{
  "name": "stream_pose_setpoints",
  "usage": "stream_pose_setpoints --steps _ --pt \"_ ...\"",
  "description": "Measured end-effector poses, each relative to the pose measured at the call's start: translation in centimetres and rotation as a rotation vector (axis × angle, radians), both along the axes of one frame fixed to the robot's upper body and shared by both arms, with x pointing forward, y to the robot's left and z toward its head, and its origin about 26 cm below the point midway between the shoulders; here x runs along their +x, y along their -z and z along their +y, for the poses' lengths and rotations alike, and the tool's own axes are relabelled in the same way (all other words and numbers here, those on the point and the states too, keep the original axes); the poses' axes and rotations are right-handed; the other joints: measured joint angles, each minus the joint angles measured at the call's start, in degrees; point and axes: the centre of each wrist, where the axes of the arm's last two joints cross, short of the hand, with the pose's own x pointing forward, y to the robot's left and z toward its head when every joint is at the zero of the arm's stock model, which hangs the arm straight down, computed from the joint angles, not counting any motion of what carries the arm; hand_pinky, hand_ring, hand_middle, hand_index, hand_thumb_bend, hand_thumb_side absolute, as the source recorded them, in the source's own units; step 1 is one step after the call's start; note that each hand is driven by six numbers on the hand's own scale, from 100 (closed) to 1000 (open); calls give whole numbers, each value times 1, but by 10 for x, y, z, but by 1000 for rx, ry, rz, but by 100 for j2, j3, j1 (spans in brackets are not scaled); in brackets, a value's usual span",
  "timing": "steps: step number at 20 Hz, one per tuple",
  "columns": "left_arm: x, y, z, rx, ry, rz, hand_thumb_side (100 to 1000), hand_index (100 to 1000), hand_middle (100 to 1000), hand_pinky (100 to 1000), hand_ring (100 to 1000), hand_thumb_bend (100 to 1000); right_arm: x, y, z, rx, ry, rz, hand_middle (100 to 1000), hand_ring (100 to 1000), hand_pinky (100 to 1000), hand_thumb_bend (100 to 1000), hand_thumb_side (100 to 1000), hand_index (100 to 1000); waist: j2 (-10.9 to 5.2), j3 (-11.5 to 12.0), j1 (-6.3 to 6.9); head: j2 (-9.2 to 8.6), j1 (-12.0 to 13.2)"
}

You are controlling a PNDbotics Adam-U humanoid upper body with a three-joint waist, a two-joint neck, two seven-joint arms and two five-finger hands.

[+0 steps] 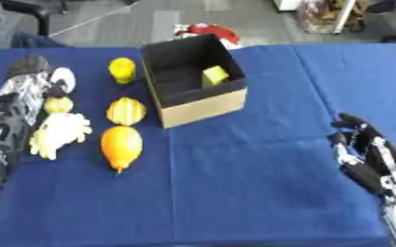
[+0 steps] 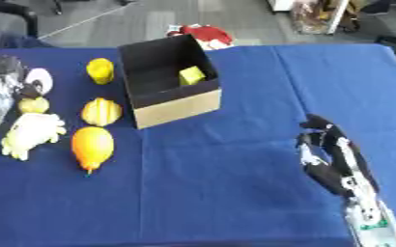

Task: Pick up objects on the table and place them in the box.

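An open cardboard box [image 1: 203, 103] with a dark inside stands at the middle back of the blue table and holds a yellow-green block [image 1: 215, 75]. Left of it lie a yellow cup-shaped thing [image 1: 122, 70], a striped yellow fruit [image 1: 126, 111] and an orange lemon-shaped fruit [image 1: 121, 144]. Further left are a pale yellow bunch [image 1: 59, 132], a small yellow ball [image 1: 58, 104] and a white and black thing [image 1: 63, 79]. My left hand [image 1: 28, 67] moves above the table's left side beside these. My right hand [image 2: 324, 137] hovers open at the lower right, holding nothing.
The blue cloth [image 1: 261, 183] covers the whole table. A red and white thing [image 1: 208, 32] lies on the floor behind the box. The floor and furniture show beyond the far edge.
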Motion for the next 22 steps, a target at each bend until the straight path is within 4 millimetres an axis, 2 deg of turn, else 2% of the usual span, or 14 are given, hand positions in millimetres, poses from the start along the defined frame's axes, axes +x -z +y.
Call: stream_pose_setpoints --steps 4,6,8,11,15,20,21,22 --pt "3 -51 -33 -30 205 -161 228 541 320 567 389 100 0 0 0 -1 -3 -1 741 670 748 100 303 883 0 13 1 0 -15" --pt "2 -63 -53 -36 332 -180 214 547 328 574 395 100 0 0 0 -1 -4 -2 741 670 748 100 304 883 0 10 1 0 -22" --pt "0 -67 -73 -23 459 -160 197 558 342 582 406 100 0 0 0 -2 -6 -2 741 670 748 100 303 883 0 -9 1 0 -31" --pt "-2 -62 -108 40 629 -89 192 573 360 589 425 100 0 0 0 -2 -7 -1 741 670 748 100 303 883 0 -40 1 0 -30" --pt "-3 -43 -145 109 771 13 192 606 396 609 453 100 0 0 1 -4 -13 -1 741 670 749 100 302 883 0 -66 1 0 -28" --pt "-4 -23 -163 164 851 99 196 614 405 614 459 100 0 0 1 -4 -14 -2 741 670 749 100 300 883 0 -73 1 0 -20" --pt "-4 -20 -164 171 855 110 209 690 483 654 518 167 0 0 1 -4 -14 -2 741 670 748 100 300 883 0 -74 1 0 -18" --pt "-4 -17 -163 178 856 125 212 717 507 668 538 190 0 0 1 -4 -14 -2 741 670 749 100 300 883 0 -75 1 0 -18"
